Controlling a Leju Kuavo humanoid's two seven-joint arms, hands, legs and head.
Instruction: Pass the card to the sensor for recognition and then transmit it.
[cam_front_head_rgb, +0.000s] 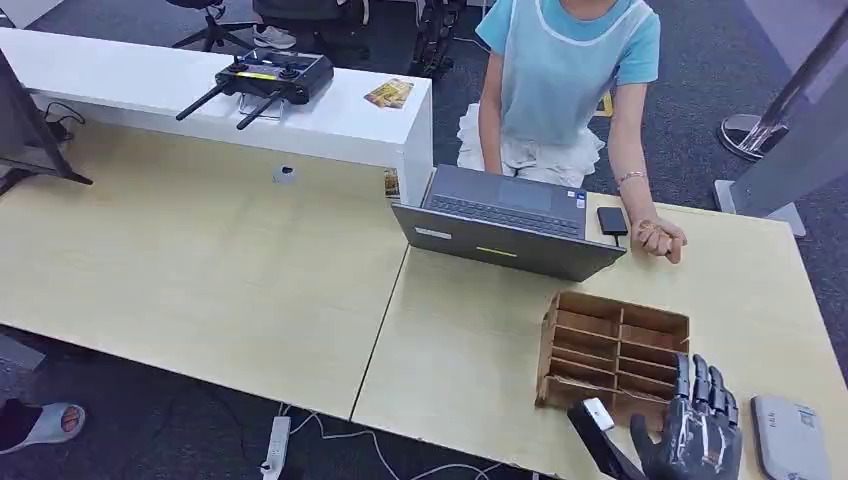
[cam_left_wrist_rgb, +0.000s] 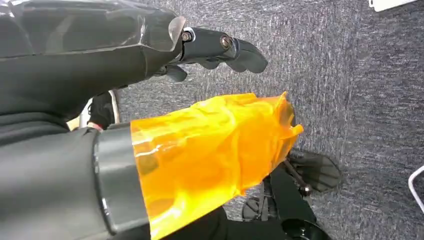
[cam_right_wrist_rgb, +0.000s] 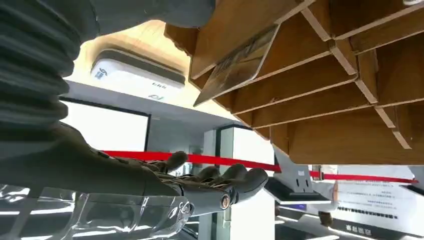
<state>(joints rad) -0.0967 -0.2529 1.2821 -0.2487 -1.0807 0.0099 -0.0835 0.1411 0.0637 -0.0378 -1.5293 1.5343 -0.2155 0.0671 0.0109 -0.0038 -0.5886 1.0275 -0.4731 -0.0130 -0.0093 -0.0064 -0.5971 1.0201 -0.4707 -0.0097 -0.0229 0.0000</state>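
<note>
at the lower right of the head view, the right hand (cam_front_head_rgb: 697, 428) sits against the near edge of the wooden card rack (cam_front_head_rgb: 612, 352), dark fingers (cam_front_head_rgb: 708, 385) pointing up toward the rack's slots, spread a little and holding nothing. its thumb reaches left along the near side of the rack. in the right wrist view the card (cam_right_wrist_rgb: 239, 64) stands in one of the rack's compartments, tilted, its long axis running diagonally from the lower left up toward the upper right of that frame, one corner poking out past the slot's edge. the fingers (cam_right_wrist_rgb: 235, 181) there stay apart from the card, not touching it. just right of the hand on the pale table (cam_front_head_rgb: 200, 270) lies the grey sensor (cam_front_head_rgb: 790, 438), flat. beyond the rack a person (cam_front_head_rgb: 570, 90) sits behind an open laptop (cam_front_head_rgb: 505, 222), a fist resting near a black phone (cam_front_head_rgb: 612, 221). the left hand (cam_left_wrist_rgb: 210, 50) hangs over grey carpet, fingers loosely curled, empty.
</note>
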